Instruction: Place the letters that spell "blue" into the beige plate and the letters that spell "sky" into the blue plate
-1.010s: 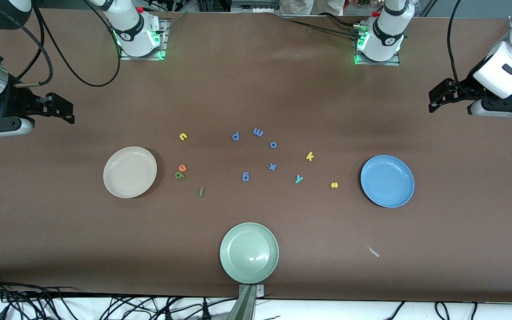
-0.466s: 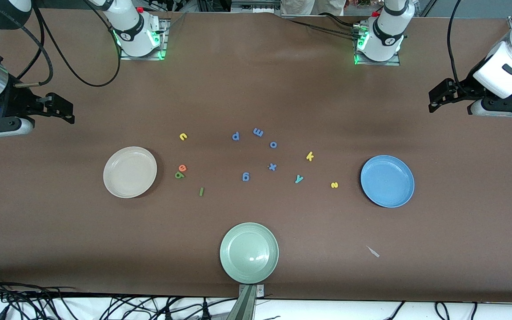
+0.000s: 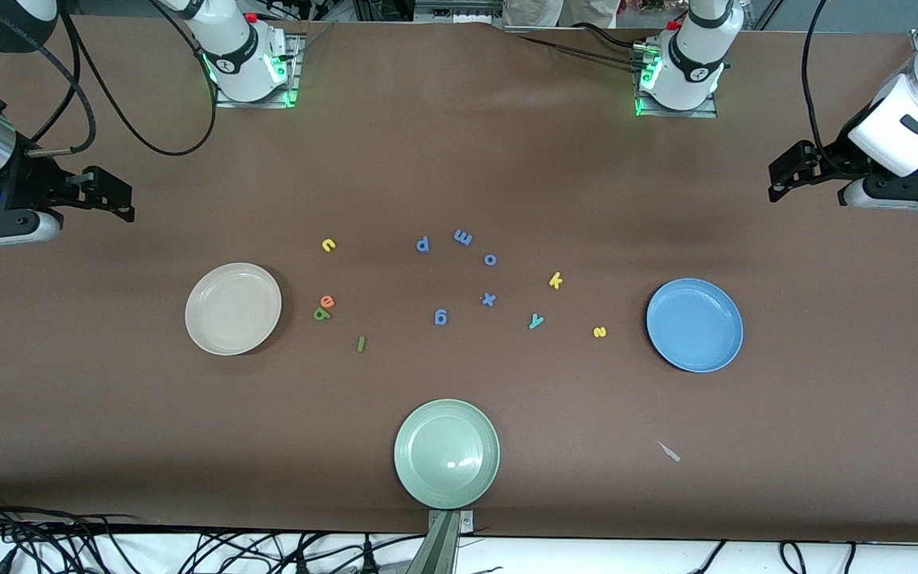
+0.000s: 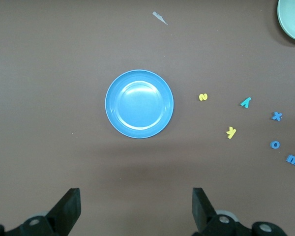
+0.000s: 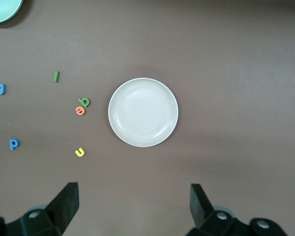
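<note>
**Nothing has moved; every letter is yet to be sorted**

Since the earlier frame nothing has shifted: both arms wait at the ends of the surface (image 3: 459,159) and every letter lies where it did. The left end effector (image 4: 136,209) hangs released and empty over the left arm's end of the surface, looking down on the blue plate (image 3: 694,324). The right end effector (image 5: 135,206) hangs the same way, fingers spread and holding nothing, over the right arm's end above the beige plate (image 3: 233,308). Both plates are bare.

The yellow s (image 3: 600,332) lies just beside the blue plate, the teal y (image 3: 536,321) and yellow k (image 3: 555,280) a little farther toward the middle. The orange e (image 3: 327,301) and green b (image 3: 322,314) touch each other near the beige plate, the green l (image 3: 361,343) nearer the front camera, and the yellow u (image 3: 329,245) farther from it.

Risks, as I judge them:
- The e and b sit together, so a pinch on one may drag or lift the other.
- The letters are thin and flat, so fingers may skid over them or flick one away.
- Three yellow letters invite a mix-up: the u could go with s and k.
- The blue x (image 3: 488,299) and blue g (image 3: 441,316) lie near the y, and the pale green plate (image 3: 446,453) is a wrong destination.
</note>
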`<control>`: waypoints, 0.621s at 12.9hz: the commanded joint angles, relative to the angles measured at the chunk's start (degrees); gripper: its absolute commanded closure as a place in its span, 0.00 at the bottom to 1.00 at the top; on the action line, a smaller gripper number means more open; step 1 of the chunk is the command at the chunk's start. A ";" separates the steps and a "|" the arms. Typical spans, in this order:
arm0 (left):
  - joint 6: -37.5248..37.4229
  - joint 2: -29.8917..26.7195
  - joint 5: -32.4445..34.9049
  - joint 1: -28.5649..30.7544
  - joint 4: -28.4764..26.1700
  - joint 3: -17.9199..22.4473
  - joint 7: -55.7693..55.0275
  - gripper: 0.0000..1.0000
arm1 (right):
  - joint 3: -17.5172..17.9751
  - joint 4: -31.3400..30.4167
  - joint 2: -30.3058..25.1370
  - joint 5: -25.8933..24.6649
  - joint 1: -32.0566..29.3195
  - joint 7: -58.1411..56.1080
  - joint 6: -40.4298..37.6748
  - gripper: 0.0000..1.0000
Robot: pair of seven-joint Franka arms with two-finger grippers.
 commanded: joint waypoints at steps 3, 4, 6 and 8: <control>-1.42 0.81 -1.20 0.30 1.88 0.01 1.19 0.00 | 0.12 0.57 0.10 0.57 0.08 0.10 -0.08 0.00; -1.42 0.81 -1.20 0.30 1.88 0.01 1.19 0.00 | 0.12 0.57 0.10 0.65 -0.09 -0.16 -0.34 0.00; -1.42 0.81 -1.20 0.74 1.79 0.01 1.46 0.00 | 0.21 0.57 0.01 0.74 0.25 0.36 -0.43 0.00; -1.33 0.98 -1.28 0.92 1.88 0.19 1.37 0.00 | 0.13 0.48 0.10 0.74 0.17 0.36 -0.52 0.00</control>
